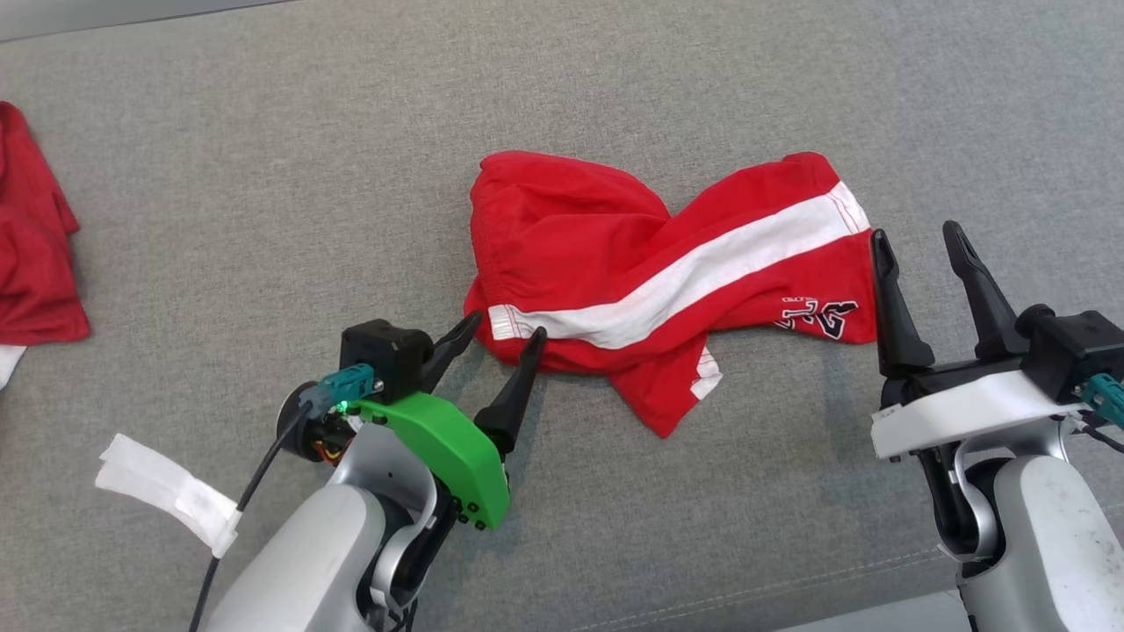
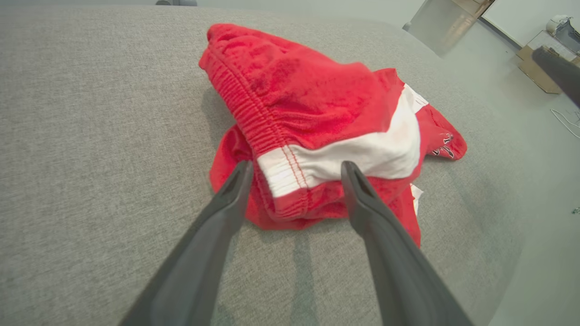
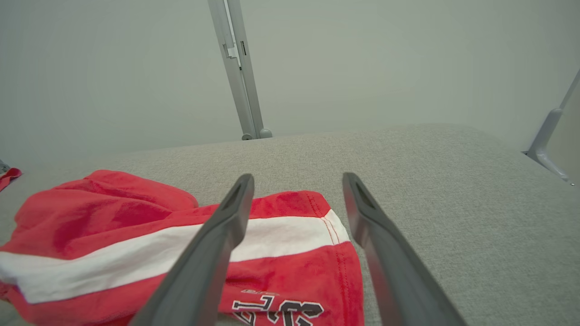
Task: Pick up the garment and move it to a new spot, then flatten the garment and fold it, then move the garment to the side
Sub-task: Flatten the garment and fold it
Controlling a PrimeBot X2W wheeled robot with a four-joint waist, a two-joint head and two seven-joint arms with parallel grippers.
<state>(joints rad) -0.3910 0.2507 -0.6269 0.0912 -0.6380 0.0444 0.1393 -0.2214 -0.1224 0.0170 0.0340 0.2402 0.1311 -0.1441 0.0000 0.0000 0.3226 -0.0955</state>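
Grey fabric-covered surface (image 1: 219, 219) spans the head view.

Garment (image 1: 597, 254): red shorts, lying crumpled and twisted at the centre of the surface. The elastic waistband is towards the robot's left and the leg hem towards its right. A white stripe (image 1: 702, 259) runs diagonally across the garment. Black-and-white lettering (image 1: 817, 316) sits near the right hem.

Second red garment (image 1: 31, 254): at the far left edge of the surface, well apart from the shorts and partly cut off by the frame.

Left gripper (image 1: 506, 325): at the waistband end where the white stripe stops. The fingers are spread, one tip on each side of that corner, with fabric between them but not pinched.

Right gripper (image 1: 916, 232): at the garment's right hem. The fingers are spread and hold nothing. The inner finger is just beside the hem and the outer one is over bare surface. I cannot tell whether it touches the cloth.

White strip (image 1: 167, 496): wrapped round the black cable beside the left forearm.
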